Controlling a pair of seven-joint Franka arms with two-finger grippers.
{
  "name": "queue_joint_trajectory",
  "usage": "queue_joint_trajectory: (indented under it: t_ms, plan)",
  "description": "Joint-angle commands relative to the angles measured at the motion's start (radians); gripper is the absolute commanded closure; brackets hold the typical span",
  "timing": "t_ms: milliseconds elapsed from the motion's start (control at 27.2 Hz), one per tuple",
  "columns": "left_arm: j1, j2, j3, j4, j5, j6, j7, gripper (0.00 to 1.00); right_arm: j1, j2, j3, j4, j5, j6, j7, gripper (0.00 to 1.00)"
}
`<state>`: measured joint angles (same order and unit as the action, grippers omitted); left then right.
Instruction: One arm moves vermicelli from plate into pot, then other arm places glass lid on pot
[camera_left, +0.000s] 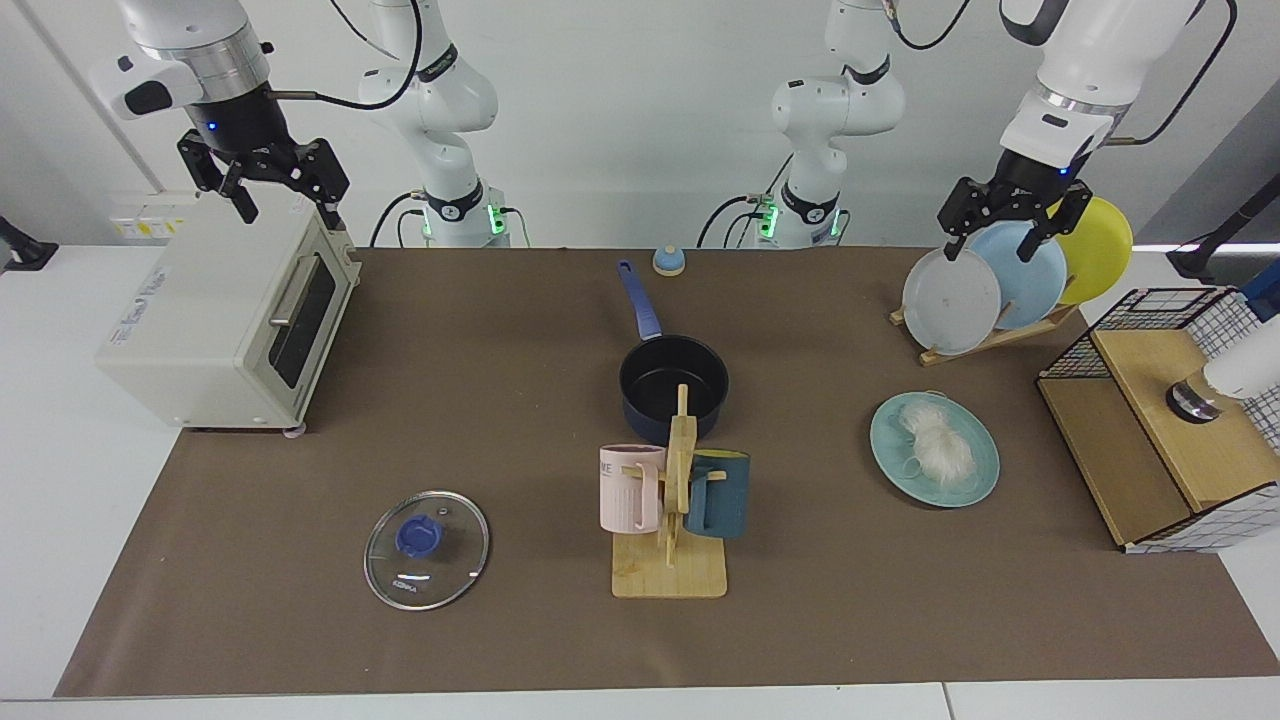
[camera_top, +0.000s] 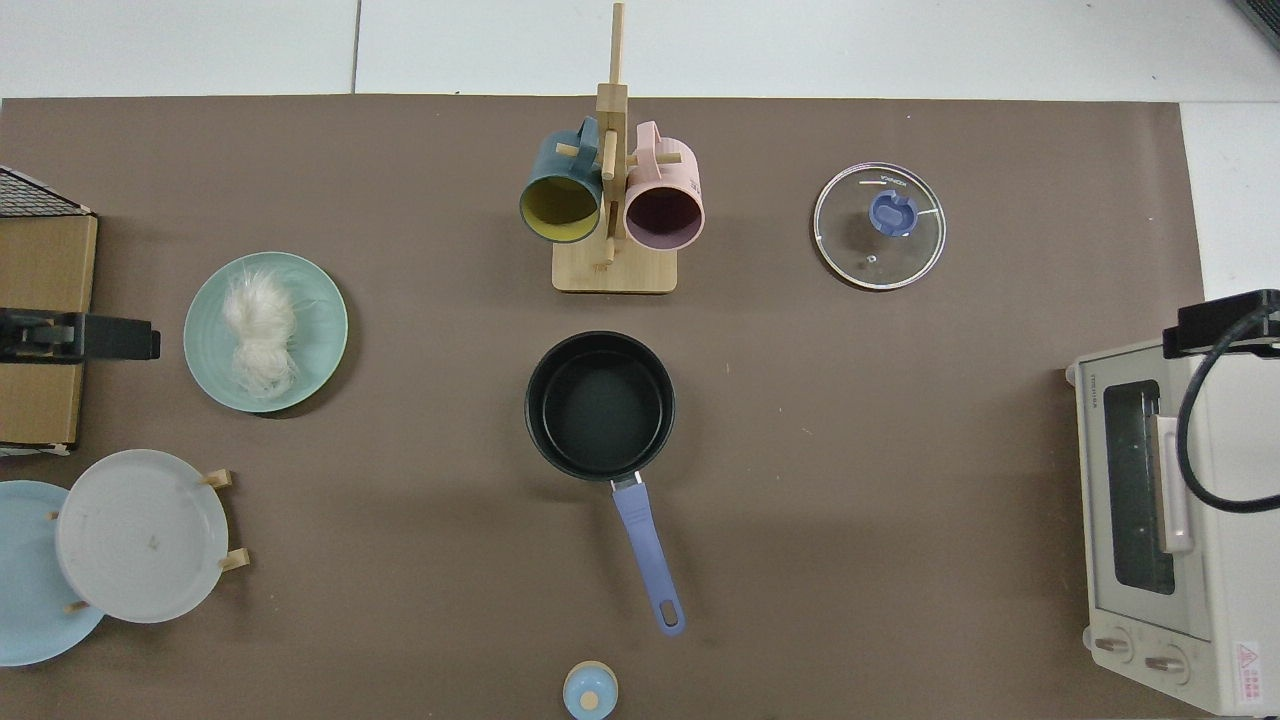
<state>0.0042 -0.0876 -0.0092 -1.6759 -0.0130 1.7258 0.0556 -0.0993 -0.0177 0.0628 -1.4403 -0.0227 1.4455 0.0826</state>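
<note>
Going from left to right in the facing view, we see the right gripper (camera_left: 270, 190) high over the toaster oven (camera_left: 225, 315), its jaws wide and holding nothing. The glass lid (camera_left: 427, 549) lies flat on the mat. The pot (camera_left: 673, 385) stands empty in the middle. The vermicelli (camera_left: 935, 447) rests on the plate (camera_left: 982, 472). The left gripper (camera_left: 1012, 222) hangs before the rack plates (camera_left: 1000, 285), jaws wide, empty.

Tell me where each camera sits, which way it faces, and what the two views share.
Facing view: across the table, facing both bases; left gripper open above the plate rack, right gripper open above the toaster oven.
Top view: overhead, looking straight down; left gripper at one edge, near the plate.
Shared: pot, vermicelli, glass lid, mug stand.
</note>
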Motion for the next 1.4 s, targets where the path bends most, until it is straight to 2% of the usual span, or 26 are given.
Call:
queue_joint_trajectory:
  t_ms: [0,184,331,479,552,663,883,957,1362]
  plan:
    - [-0.006,0.106,0.011,0.001,-0.001,0.132,-0.005,0.0,-0.007,-0.004,0.005,-0.003,-0.006,-0.013,-0.023,0.0]
    - [-0.006,0.215,0.011,0.007,0.007,0.231,-0.011,0.0,-0.013,0.002,0.005,0.003,-0.006,-0.039,-0.024,0.0]
    - [-0.001,0.25,0.011,0.008,0.007,0.274,-0.008,0.0,-0.017,0.048,0.005,0.041,-0.006,-0.031,-0.024,0.0]
    - [0.056,0.285,0.018,-0.004,0.007,0.307,0.033,0.0,0.0,0.163,0.008,0.158,-0.006,-0.031,-0.023,0.0]
    - [0.054,0.336,0.02,-0.004,0.008,0.34,0.05,0.0,0.003,0.228,0.014,0.204,-0.006,-0.022,-0.018,0.0]
    - [0.062,0.379,0.018,-0.007,0.005,0.394,0.032,0.0,0.012,0.312,0.018,0.247,-0.005,0.038,-0.015,0.0]
    - [0.056,0.489,0.018,-0.03,0.004,0.445,0.009,0.0,0.035,0.426,0.014,0.253,-0.008,0.177,-0.006,0.0]
    - [0.059,0.485,0.018,-0.05,0.002,0.459,0.009,0.0,0.052,0.458,0.003,0.253,-0.01,0.222,0.019,0.0]
    - [0.054,0.486,0.011,-0.116,-0.016,0.495,-0.031,0.0,0.118,0.591,0.012,0.225,-0.078,0.429,0.051,0.0]
